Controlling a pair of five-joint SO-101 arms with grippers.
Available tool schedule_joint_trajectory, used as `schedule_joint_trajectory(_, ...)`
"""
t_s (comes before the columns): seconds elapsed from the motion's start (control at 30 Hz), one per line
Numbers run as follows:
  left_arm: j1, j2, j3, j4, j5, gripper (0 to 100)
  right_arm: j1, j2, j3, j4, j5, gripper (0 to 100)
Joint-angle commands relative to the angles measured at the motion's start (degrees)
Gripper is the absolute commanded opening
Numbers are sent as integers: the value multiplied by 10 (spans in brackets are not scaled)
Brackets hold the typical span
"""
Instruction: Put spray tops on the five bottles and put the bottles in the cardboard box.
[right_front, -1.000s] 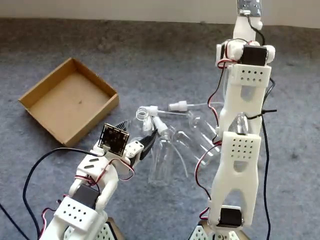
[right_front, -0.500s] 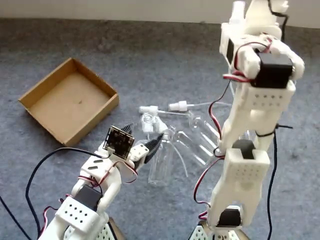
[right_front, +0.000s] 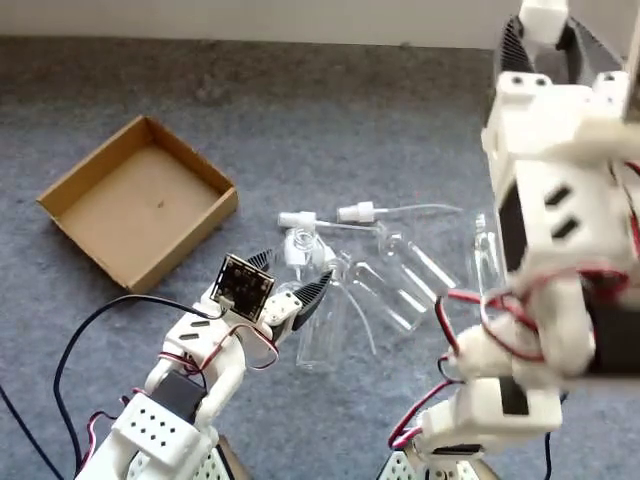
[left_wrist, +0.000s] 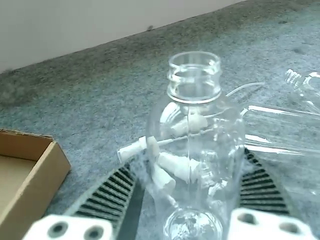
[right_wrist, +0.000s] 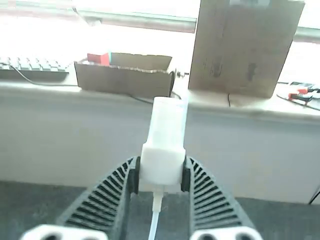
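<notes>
The box (right_front: 140, 200) is lying open on the carpet (right_front: 300, 120), well apart from the left pincer (right_front: 288, 275) on its outer side. The left pincer is clamping a clear bottle (left_wrist: 194, 145) by the body, with the neck standing free past the fingertips and the mouth uncapped. The right pincer (right_wrist: 160, 172) is sitting high above the table and gripping a white spray top (right_wrist: 162, 147) by the sides of its head, its thin tube running back between the jaws. Further bottles (right_front: 395, 285) are lying on their sides just beyond the left pincer, between the two arms, and two loose tops (right_front: 358, 212) with long tubes are lying past them. In my judgement the bottles are light, hard-walled, smooth and round, so they are liable to slip or roll. They are best held mid-body, below the shoulder, leaving the neck clear. The top is light with a rigid head and a whippy tube. It is best held by the head only, so that the tube is entering the mouth first.
</notes>
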Motion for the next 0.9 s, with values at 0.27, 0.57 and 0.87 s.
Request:
schedule_joint_trajectory(0.27, 7, -9, 15, 0, -4, 175, -4, -219, 122, 13, 3, 45)
schedule_joint_trajectory(0.57, 7, -9, 15, 0, -2, 175, -5, -422, 463, -22, 3, 45)
schedule_joint_trajectory(0.87, 31, -9, 15, 0, -2, 175, -5, -545, 752, -123, 6, 48)
